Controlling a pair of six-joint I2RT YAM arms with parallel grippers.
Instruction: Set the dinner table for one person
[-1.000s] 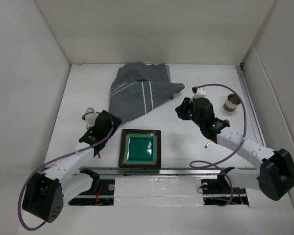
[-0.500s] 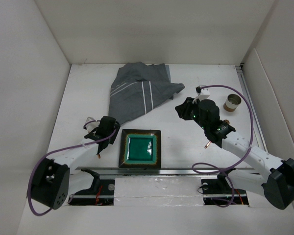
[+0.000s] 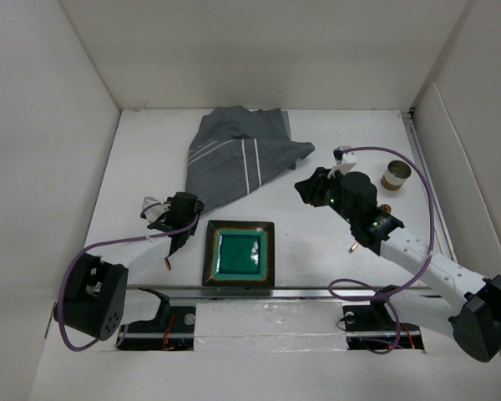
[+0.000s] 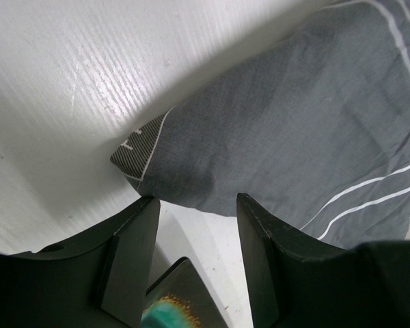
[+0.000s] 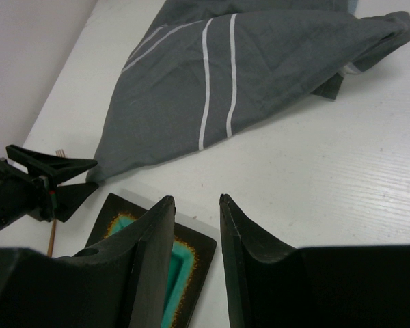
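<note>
The dinner table is a plain white top. A square dark plate with a teal middle lies near its front edge. My left gripper hovers at the plate's far left corner, open and empty. In the left wrist view the plate corner shows low between the fingers, with the grey striped cloth ahead. My right gripper hangs right of the cloth, pointing left, jaws apart with nothing in them. The right wrist view shows the plate below its fingers.
A small brown cup stands at the back right. Thin copper-coloured sticks lie on the table by each arm, one left of the plate and one to its right. White walls close in the table on three sides.
The left arm's elbow has swung in over the table while its gripper stayed by the plate corner with jaws narrowing. The right gripper's jaws have widened a little.
</note>
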